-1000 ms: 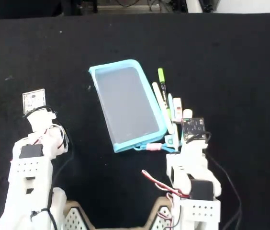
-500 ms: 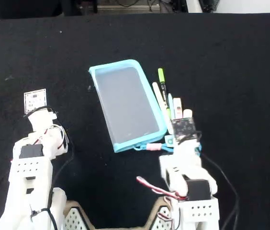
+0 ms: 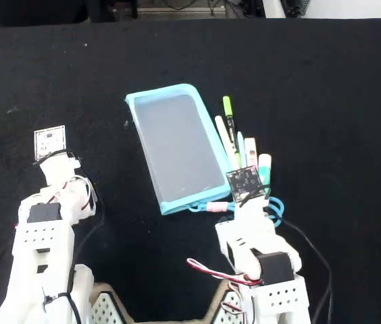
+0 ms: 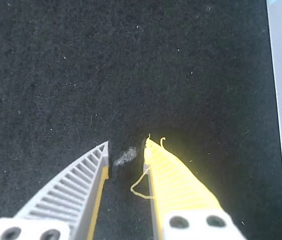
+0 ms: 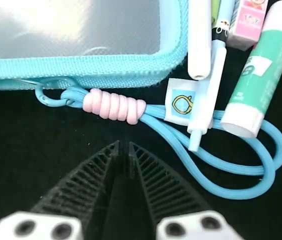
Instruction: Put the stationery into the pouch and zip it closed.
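Left arm [image 3: 45, 226]: drawn back at the near left, elbow folded, wrist pointing away from the base. Left gripper [image 4: 126, 150]: aimed downward, grey finger [image 4: 76, 190] and yellow finger [image 4: 176, 185] a narrow gap apart at the tips, nothing between them. Right arm [image 3: 261, 246]: at the near right, leaning slightly toward the middle, wrist pitched forward and down. Right gripper [image 5: 124, 147]: black fingers [image 5: 91, 175] drawn together, tips all but touching, holding nothing. Side by side, well apart from each other, both bases at the near edge.
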{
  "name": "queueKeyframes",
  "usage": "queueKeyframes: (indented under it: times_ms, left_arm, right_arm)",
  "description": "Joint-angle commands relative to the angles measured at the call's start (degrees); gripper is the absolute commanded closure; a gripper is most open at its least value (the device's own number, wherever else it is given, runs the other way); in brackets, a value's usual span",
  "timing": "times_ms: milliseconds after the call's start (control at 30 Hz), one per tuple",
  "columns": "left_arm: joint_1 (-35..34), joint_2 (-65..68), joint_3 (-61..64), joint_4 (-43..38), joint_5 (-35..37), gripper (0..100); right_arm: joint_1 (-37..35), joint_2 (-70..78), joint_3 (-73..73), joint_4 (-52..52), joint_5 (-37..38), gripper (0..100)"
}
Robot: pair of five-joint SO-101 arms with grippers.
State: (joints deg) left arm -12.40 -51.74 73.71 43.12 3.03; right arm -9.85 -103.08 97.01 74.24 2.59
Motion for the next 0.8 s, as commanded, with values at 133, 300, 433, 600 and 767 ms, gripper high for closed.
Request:
queueKeyframes:
  times_ms: [133, 300, 433, 600, 767]
  left_arm:
    - [0.04, -0.09, -2.95, -0.18, -0.97, 88]
    - [0.04, 0.09, -2.95, -0.18, -0.97, 88]
    - [0.04, 0.09, -2.95, -0.18, -0.97, 88]
    - [0.04, 0.09, -2.95, -0.18, -0.97, 88]
    - [0.04, 0.09, -2.95, -0.18, -0.97, 88]
  right_arm:
    - [-0.53, -4.26, -0.4, -3.78, 0.09, 98.6]
    - [-0.62, -4.26, -0.4, -4.48, 0.09, 98.6]
    - [-0.26, -4.18, -0.4, -4.22, 0.09, 98.6]
    - [-0.62, -4.26, -0.48, -10.9, 5.45, 98.6]
    - [-0.44, -4.26, -2.33, -19.52, 25.67, 98.6]
